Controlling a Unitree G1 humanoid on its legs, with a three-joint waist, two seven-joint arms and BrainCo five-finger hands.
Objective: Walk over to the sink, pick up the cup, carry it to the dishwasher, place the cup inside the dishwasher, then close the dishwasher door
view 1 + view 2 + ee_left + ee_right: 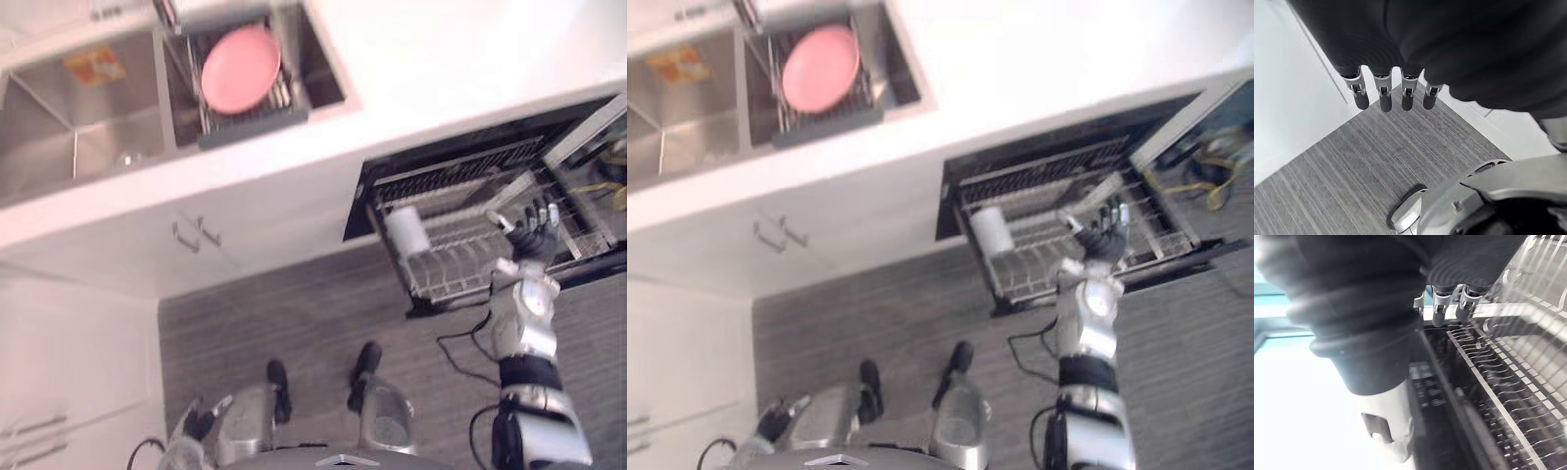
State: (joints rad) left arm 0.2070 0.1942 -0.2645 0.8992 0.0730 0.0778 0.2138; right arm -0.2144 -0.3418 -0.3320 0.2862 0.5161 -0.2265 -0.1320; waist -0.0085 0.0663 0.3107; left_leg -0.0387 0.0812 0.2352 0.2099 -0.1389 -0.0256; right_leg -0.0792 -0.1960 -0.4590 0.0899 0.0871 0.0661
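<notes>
Silver fingers point(1441, 308) of the right robot hand point(534, 233) are spread apart and clamped on nothing. The hand is above the right part of the wire rack point(460, 266). In the right wrist view the fingertips sit close to the rack wires; can't tell if they touch.

The white cup point(406, 230) is in the left end of the same rack, apart from the hand. Can't tell if it's upright or on its side. The rack is pulled out of the open dishwasher point(441, 162), over the grey floor point(294, 304).

The left robot hand point(1382, 95) hangs low by the robot's side, fingers straight and apart, holding nothing, with floor under it.

The white countertop point(441, 59) runs above the dishwasher. The steel sink point(59, 147) is set into it, well to the left. A pink plate point(240, 69) stands in a drainer basket point(255, 125) in the sink's right basin. There are cupboard handles point(196, 235) below the countertop edge.
</notes>
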